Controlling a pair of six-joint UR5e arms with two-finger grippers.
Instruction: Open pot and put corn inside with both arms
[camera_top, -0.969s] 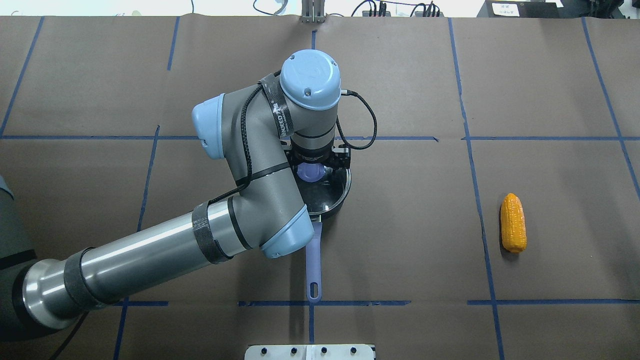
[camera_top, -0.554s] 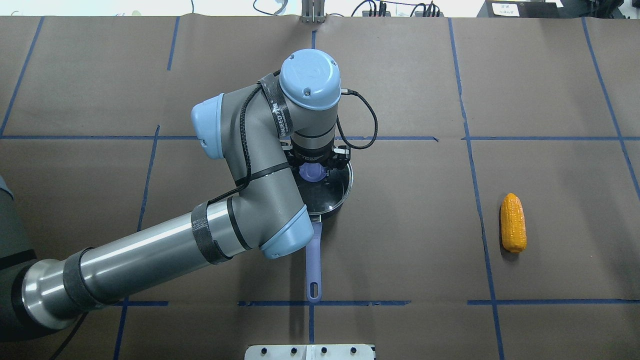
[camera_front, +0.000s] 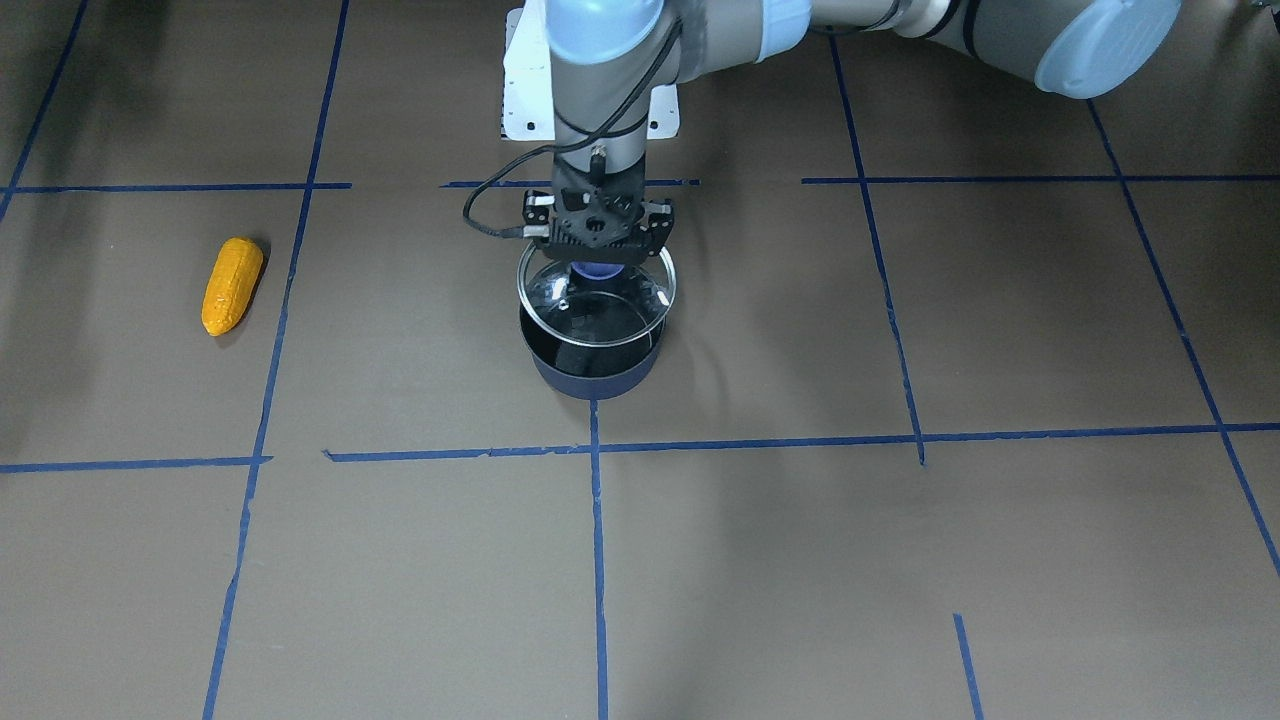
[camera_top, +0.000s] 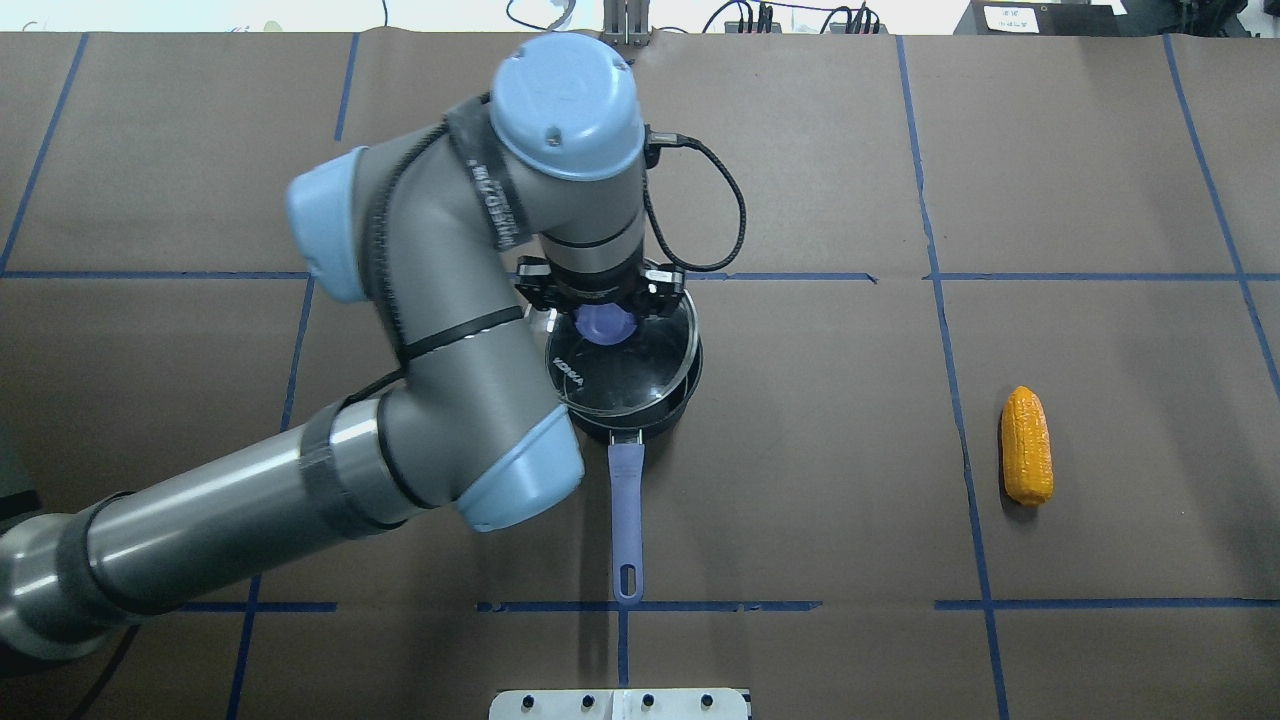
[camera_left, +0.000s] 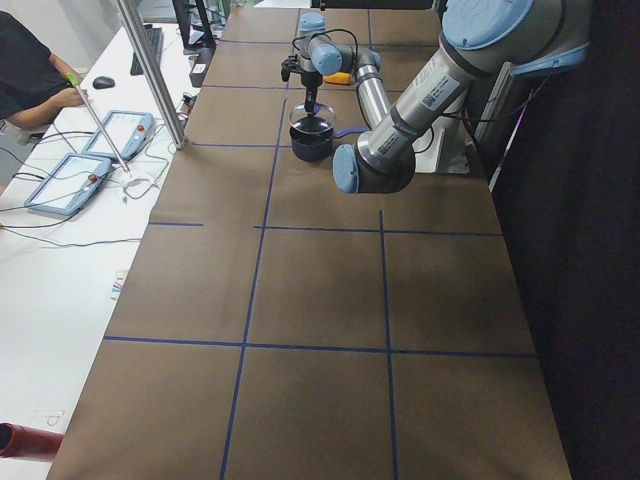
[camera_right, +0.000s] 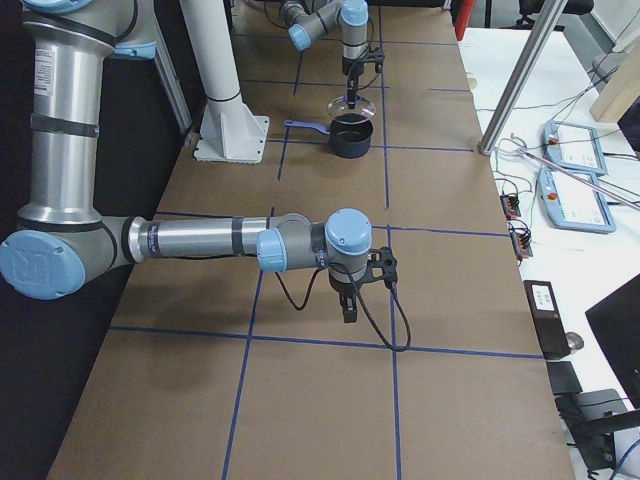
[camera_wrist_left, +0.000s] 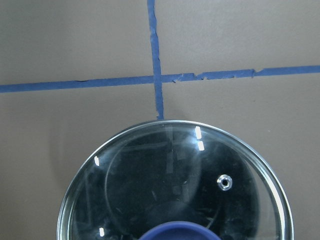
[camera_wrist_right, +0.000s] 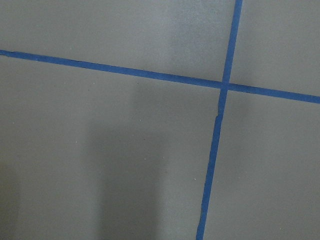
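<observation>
**While the lid hangs over the pot, the corn waits far off**

Because the left gripper (camera_top: 603, 318) pinches only the small blue knob (camera_front: 598, 270) of the glass lid (camera_front: 597, 300), the main risk is slip. If the knob slides out of the jaws, the lid could drop onto the pot (camera_front: 592, 375) just below and knock it askew. A sideways move made too low could also catch the lid's rim on the pot's rim and drag the pot by its handle (camera_top: 626, 520).

The corn (camera_top: 1027, 446) lies at the right middle of the overhead frame, well apart from the pot. It looks likely to roll if pinched off-centre.

The left arm (camera_top: 250, 520) enters from the lower left of the overhead frame, bends at the elbow and points its wrist straight down over the pot.

The right arm (camera_right: 200, 240) stretches low across the table (camera_top: 800, 500), with the right gripper (camera_right: 347, 305) aimed down near a tape crossing (camera_wrist_right: 223, 86). Whether its jaws are spread or pressed together cannot be told.
</observation>
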